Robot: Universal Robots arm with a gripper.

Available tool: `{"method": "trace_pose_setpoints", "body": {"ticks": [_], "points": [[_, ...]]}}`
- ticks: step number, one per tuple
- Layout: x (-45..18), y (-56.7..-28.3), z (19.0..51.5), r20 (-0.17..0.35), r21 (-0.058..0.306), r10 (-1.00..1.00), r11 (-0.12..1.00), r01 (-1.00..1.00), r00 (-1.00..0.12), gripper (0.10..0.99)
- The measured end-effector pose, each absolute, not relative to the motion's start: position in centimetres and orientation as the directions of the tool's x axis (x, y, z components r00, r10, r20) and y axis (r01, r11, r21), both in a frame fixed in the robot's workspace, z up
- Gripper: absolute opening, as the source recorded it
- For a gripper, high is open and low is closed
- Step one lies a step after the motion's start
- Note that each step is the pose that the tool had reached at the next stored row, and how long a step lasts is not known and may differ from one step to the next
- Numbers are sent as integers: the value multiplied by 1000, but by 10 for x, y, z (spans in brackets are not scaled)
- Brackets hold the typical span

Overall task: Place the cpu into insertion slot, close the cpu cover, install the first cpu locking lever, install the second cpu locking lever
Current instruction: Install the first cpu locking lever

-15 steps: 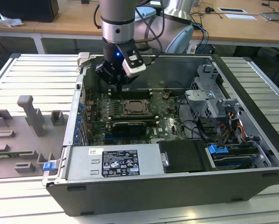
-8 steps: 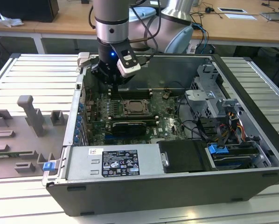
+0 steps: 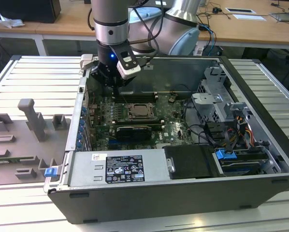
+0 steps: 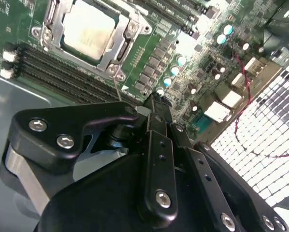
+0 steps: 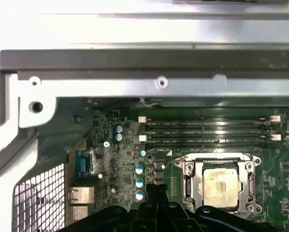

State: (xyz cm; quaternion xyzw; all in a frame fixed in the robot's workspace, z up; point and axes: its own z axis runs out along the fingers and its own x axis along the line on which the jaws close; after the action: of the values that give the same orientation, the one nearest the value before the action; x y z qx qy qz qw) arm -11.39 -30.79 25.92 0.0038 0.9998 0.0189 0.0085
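The cpu [image 4: 89,29] lies in the insertion slot on the green motherboard, its pale metal top facing up. The silvery cpu cover [image 4: 116,46] lies flat around it as a frame. A thin metal lever rod [image 4: 117,87] runs from the socket's corner toward my gripper [image 4: 153,102]. The black fingers are pressed together with nothing seen between them, a short way off the socket's corner. In the first wrist view the cpu [image 5: 221,182] and cover [image 5: 189,180] sit beside the gripper [image 5: 154,190]. In the exterior view the gripper [image 3: 113,87] hangs just beyond the socket [image 3: 140,112], toward that view's left.
Long black memory slots [image 5: 207,133] run beside the socket, and capacitors [image 5: 139,182] stand near the fingertips. The case's metal wall [image 5: 149,63] and rear vent grid [image 4: 265,125] are close by. A power supply [image 3: 120,166], a drive cage [image 3: 217,96] and cables fill the case.
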Motion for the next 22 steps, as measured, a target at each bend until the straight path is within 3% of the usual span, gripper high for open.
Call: {"method": "trace_pose_setpoints", "body": {"ticks": [11,22], "points": [[-117,-288,255,-17,38,-8,999,-9,-1000,106],[-101,-288,254,-17,38,-8,999,-9,-1000,106]]}}
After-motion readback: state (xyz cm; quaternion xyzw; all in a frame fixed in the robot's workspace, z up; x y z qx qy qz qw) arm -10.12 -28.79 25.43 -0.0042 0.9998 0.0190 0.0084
